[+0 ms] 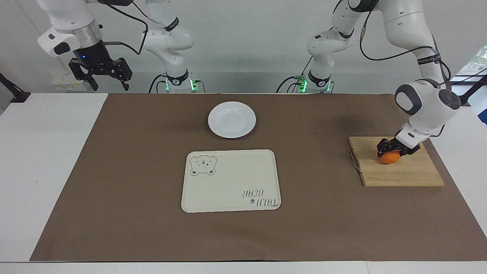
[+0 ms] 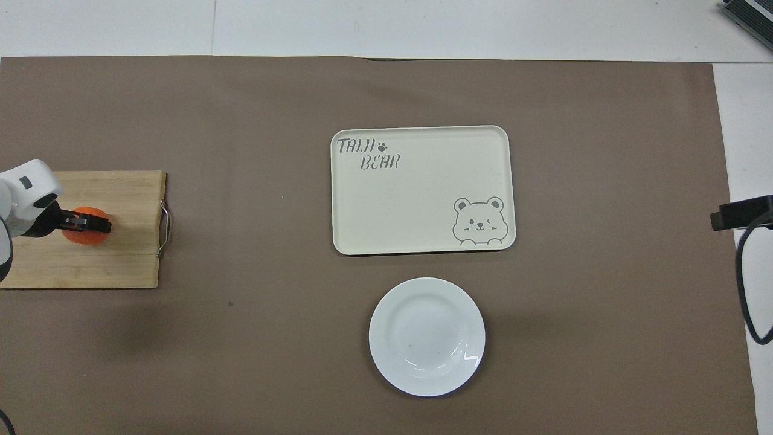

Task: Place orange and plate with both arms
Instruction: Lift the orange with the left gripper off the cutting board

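The orange [image 1: 389,158] [image 2: 86,226] sits on a wooden cutting board [image 1: 399,171] [image 2: 115,254] at the left arm's end of the table. My left gripper [image 1: 392,149] [image 2: 84,222] has come down over it and is shut on the orange, fingers on either side of it. The white plate [image 1: 231,119] [image 2: 426,336] rests on the brown mat near the robots' edge, untouched. My right gripper [image 1: 101,74] hangs open high in the air over the right arm's end of the table; only its dark edge [image 2: 741,212] shows in the overhead view.
A cream rectangular tray [image 1: 230,180] [image 2: 421,189] with a bear drawing lies mid-table, farther from the robots than the plate. A metal handle [image 1: 354,160] sticks out of the cutting board's edge toward the tray. The brown mat [image 1: 133,160] covers most of the table.
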You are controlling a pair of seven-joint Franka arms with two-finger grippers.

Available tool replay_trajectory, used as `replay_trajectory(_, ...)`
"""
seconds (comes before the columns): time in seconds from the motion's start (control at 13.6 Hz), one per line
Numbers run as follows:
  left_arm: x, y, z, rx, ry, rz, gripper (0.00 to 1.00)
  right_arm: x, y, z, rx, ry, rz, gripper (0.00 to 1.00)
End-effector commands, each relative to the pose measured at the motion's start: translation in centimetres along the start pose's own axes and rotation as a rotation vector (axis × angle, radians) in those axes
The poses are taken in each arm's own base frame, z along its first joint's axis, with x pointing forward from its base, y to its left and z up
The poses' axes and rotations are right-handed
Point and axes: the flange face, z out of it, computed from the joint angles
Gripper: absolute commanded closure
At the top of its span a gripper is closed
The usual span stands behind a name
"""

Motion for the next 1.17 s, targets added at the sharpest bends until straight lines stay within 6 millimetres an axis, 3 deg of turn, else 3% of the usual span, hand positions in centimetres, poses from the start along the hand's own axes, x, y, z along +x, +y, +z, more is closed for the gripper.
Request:
replay_trajectory(0.0, 0.3, -0.2, -0.3, 0.008, 0.005, 0.015, 1.00, -0.7, 0.5, 0.0, -0.012, 0.002, 0.007, 0.00)
replay_trajectory(0.15, 0.5, -0.1, -1.4, -0.005, -0.021, 0.016, 1.00, -0.7, 0.5, 0.0, -0.007, 0.003, 0.007, 0.00)
replay_trajectory(0.37, 1.8, 0.3, -4.5, -0.009, -0.030, 0.021, 1.00, -0.7, 0.6, 0.0, -0.003, 0.003, 0.010, 0.00)
replay_trajectory(0.66, 3.6, 2.5, -8.4, -0.013, -0.040, 0.027, 1.00, -0.7, 0.7, 0.0, -0.003, 0.002, 0.014, 0.00)
replay_trajectory(0.88, 4.4, 5.3, -12.2, -0.004, -0.033, 0.038, 1.00, -0.7, 0.7, 0.0, -0.003, 0.005, 0.016, 0.00)
replay_trajectory(1.1, 4.6, 9.3, -15.8, -0.001, -0.049, -0.027, 1.00, -0.8, 0.7, 0.0, -0.011, 0.001, 0.020, 0.00)
